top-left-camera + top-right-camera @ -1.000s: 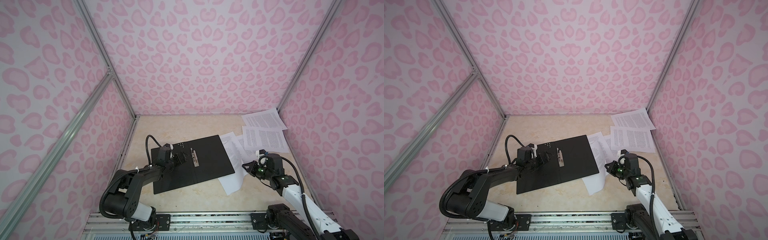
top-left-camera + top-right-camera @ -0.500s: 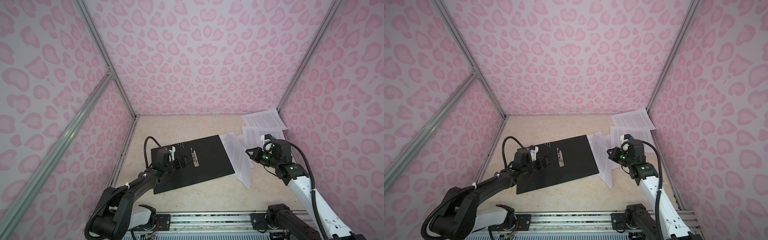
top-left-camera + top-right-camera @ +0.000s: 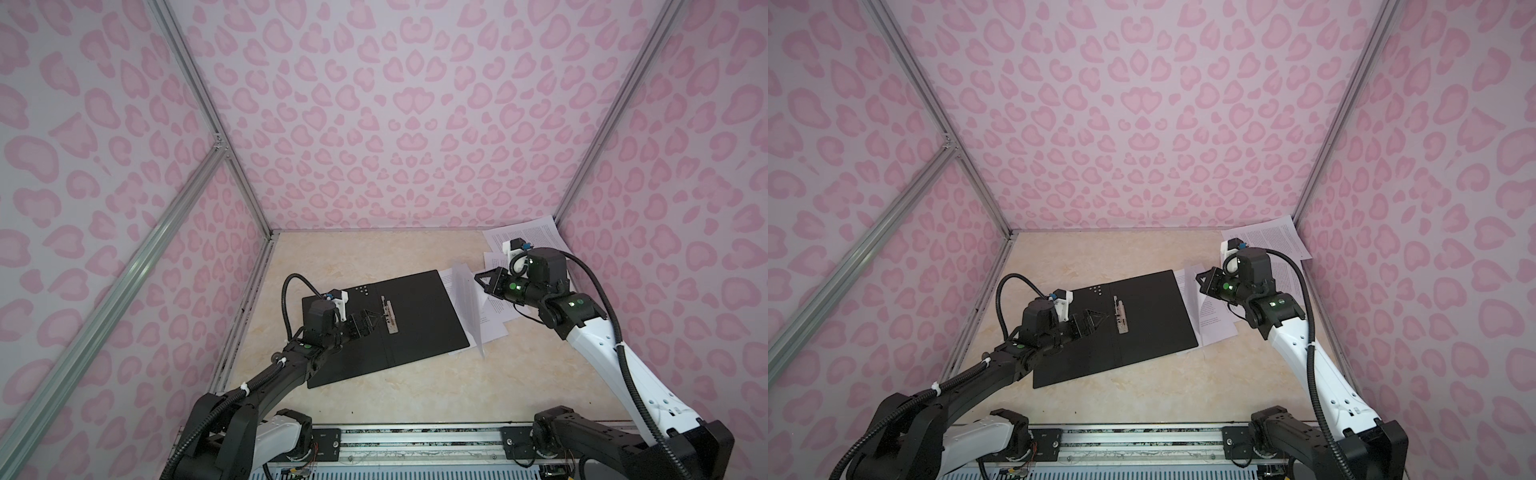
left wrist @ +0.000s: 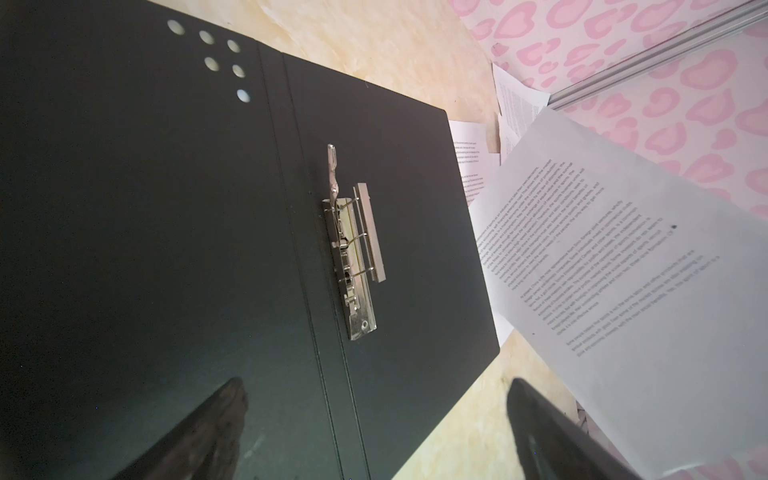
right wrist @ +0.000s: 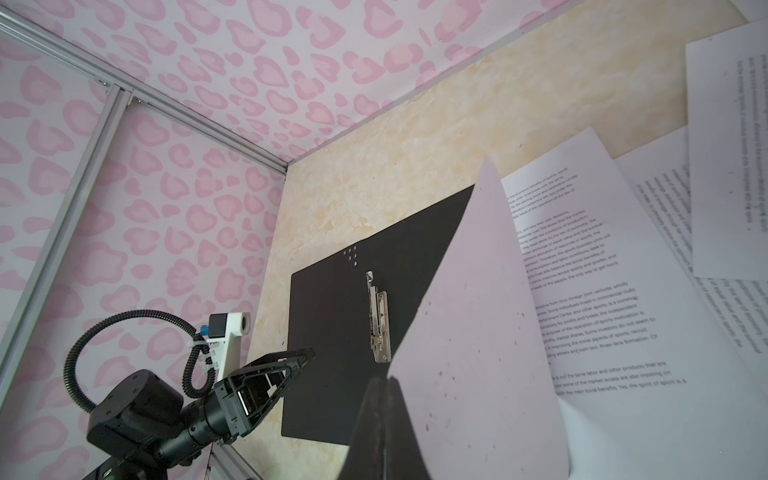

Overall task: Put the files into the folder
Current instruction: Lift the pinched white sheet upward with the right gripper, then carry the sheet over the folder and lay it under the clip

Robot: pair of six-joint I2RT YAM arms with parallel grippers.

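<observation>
Folder (image 3: 424,320) is lying open, black inside up, on the tabletop (image 3: 374,257) in both top views, with its metal clip (image 3: 390,318) sitting just right of the spine. The left jaws are hovering wide over the left cover, tips pointing at the clip and gripping nothing. The right jaws are pinching one sheet (image 3: 467,307) shut-tight, holding it raised and nearly on edge just beside the folder's right edge. The other files (image 3: 528,235) are lying spread toward the back right corner.

In the left wrist view, two wide-apart fingers (image 4: 199,432) are framing the spine. The clip's (image 4: 353,253) bar appears to be standing up off its base, so it is probably ready to take paper.

In the right wrist view, the sheet (image 5: 469,332) is curling from the pinch and hiding part of the right cover.

The step in hand seems to be carrying this sheet onto the right cover. Doing it well is calling for a low, slow sweep, laying the free edge down first, squaring it to the cover and sliding its near edge under the raised bar before releasing. The left jaws are looking well placed to press the lever afterwards.
</observation>
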